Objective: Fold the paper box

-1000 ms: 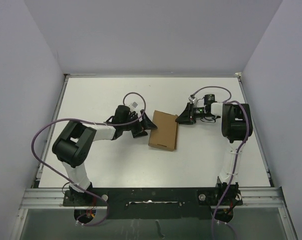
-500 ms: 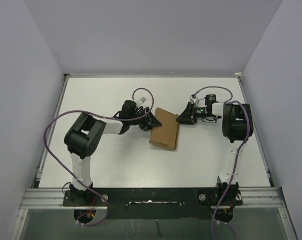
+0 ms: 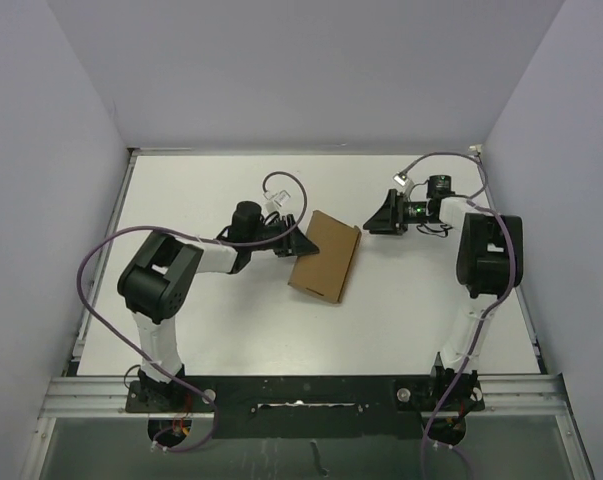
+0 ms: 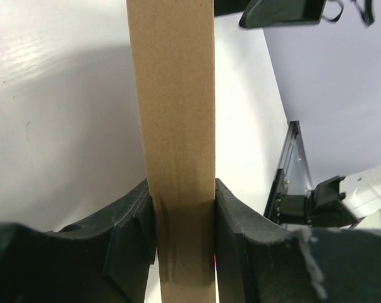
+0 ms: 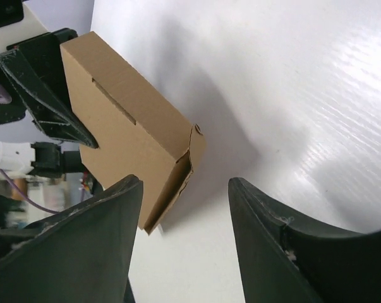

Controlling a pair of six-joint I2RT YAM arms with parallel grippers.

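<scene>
The paper box [image 3: 324, 257] is a flat, folded brown cardboard mailer held tilted above the middle of the white table. My left gripper [image 3: 299, 243] is shut on its left edge; in the left wrist view the box's thin side [image 4: 174, 126] runs up between both black fingers [image 4: 130, 233]. My right gripper [image 3: 373, 222] hangs open just off the box's upper right corner, touching nothing. The right wrist view has the box [image 5: 127, 136] ahead of the open gripper [image 5: 184, 189], one end flap slightly ajar.
The white table [image 3: 211, 320] ends at walls left, right and behind. A metal rail [image 3: 301, 392] with both arm bases runs along the near edge. Purple cables [image 3: 91, 270] loop from the arms.
My left gripper closed onto the box's left edge and turned the box slightly. My right gripper opened and pulled back up and to the right, off the box.
</scene>
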